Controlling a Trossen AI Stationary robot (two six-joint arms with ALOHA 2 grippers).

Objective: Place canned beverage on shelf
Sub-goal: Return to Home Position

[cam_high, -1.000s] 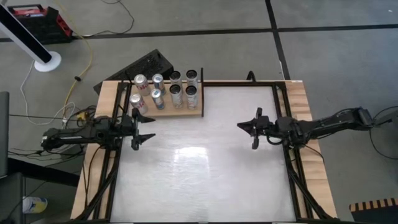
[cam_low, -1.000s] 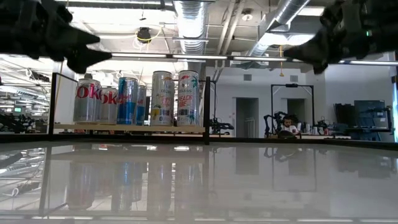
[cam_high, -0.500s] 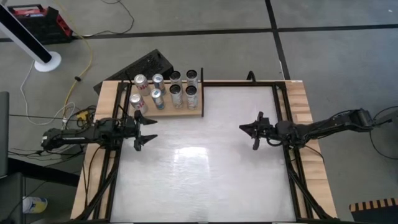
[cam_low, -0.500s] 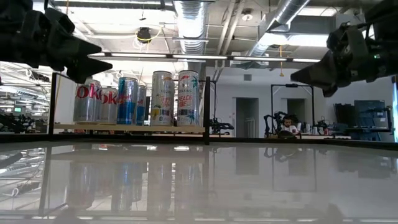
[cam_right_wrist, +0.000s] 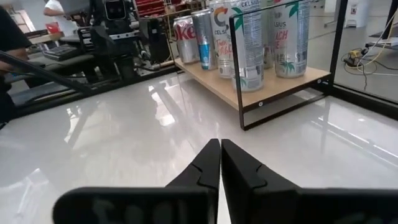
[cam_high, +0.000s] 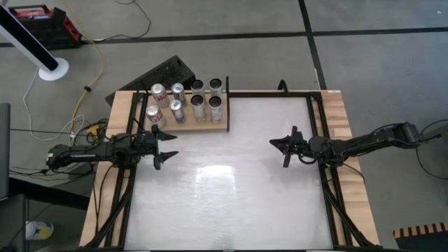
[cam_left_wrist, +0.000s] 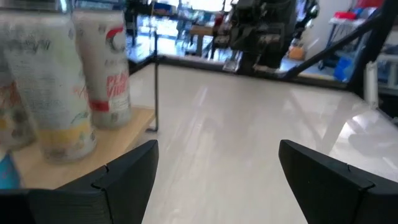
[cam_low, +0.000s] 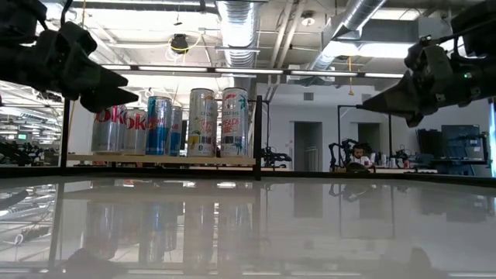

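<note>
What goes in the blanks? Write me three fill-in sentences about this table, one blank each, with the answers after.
The shelf holds ___ cans, in two rows.
The left gripper has its fingers ___.
The right gripper has its fingers ___.
Missing words: eight; open; shut.

The wooden shelf (cam_high: 196, 127) is held a little above the glossy white table (cam_high: 231, 203), whose top spreads out from the shelf's front and right sides. Eight cans (cam_high: 199, 107) stand upright on the shelf in two rows of four. Two red-lettered cans (cam_low: 108, 124) are at its left end, two blue cans (cam_low: 159, 124) stand next to them, and four pale cans (cam_low: 234, 122) fill its right half.
</note>
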